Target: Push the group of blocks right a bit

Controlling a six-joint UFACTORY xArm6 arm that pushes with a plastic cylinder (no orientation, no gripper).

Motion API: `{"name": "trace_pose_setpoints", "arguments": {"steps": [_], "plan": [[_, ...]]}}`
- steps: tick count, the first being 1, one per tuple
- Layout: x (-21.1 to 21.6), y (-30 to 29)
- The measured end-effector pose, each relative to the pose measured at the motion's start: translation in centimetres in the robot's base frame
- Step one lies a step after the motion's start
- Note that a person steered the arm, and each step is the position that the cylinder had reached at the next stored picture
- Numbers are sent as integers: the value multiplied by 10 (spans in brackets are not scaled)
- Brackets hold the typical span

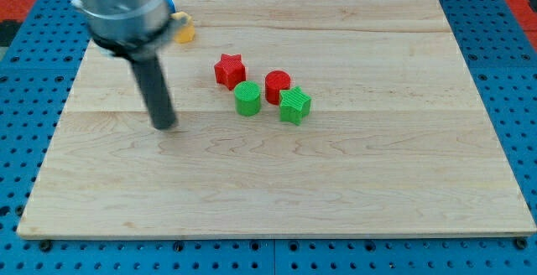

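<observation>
Four blocks sit close together near the middle of the wooden board [336, 191]: a red star-shaped block [228, 70], a green cylinder [247, 99], a red cylinder [278, 85] and a green star-shaped block [294, 106]. My tip [164, 125] is moving low over the board to the view's left of the group, well apart from the green cylinder. The rod rises toward the view's top left into the blurred arm.
A yellow block [184, 32] lies near the board's top left, partly behind the arm, with a bit of blue [170, 3] above it. A blue perforated table [512, 74] surrounds the board.
</observation>
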State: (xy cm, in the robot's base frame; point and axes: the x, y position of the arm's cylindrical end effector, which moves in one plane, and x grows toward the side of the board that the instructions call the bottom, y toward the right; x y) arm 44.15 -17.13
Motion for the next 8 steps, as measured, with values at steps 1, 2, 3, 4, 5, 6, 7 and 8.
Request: {"name": "trace_pose_setpoints", "arguments": {"steps": [1, 2, 3, 4, 5, 6, 7, 8], "plan": [[-82, -69], [-129, -130], [-188, -132], [-219, -84], [-227, -76], [-228, -88], [-220, -91], [-216, -53]]}}
